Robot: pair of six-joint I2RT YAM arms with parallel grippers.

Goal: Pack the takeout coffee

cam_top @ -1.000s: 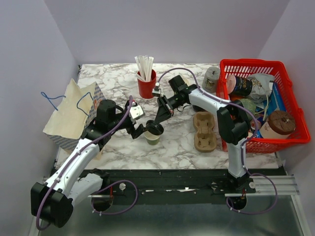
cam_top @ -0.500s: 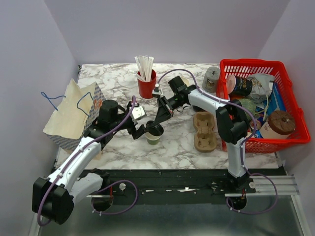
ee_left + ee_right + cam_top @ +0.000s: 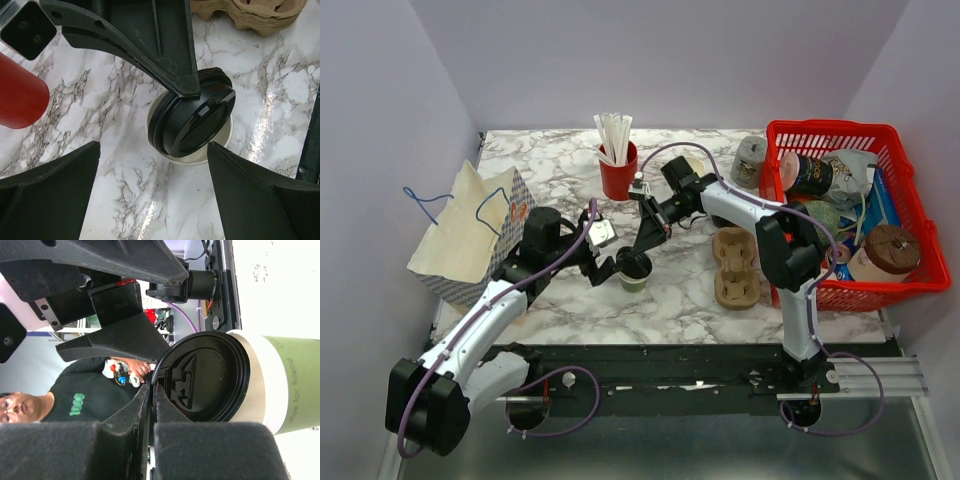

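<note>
The takeout coffee cup (image 3: 633, 282), cream with a green band (image 3: 292, 385), stands upright on the marble mid-table. Its round black lid (image 3: 636, 265) rests tilted on the cup's mouth (image 3: 200, 160), one side raised. My right gripper (image 3: 642, 254) reaches in from the far side, and its jaws pinch the lid's raised rim (image 3: 153, 387) with only a hairline gap. My left gripper (image 3: 607, 264) hovers just left of the cup, wide open. Its fingers (image 3: 55, 190) straddle bare marble in front of the cup, and the lid (image 3: 192, 120) lies between and beyond them.
A red cup of white straws (image 3: 617, 172) stands behind the coffee cup, seen also at the left edge of the left wrist view (image 3: 17, 95). The brown pulp tray (image 3: 735, 265) lies to the right, a cluttered red basket (image 3: 910, 200) beyond it. A paper bag (image 3: 470, 230) lies at the left.
The lid has sunk lower onto the cup's mouth. My left gripper has edged closer to the cup. The right jaws still sit on the lid's rim.
</note>
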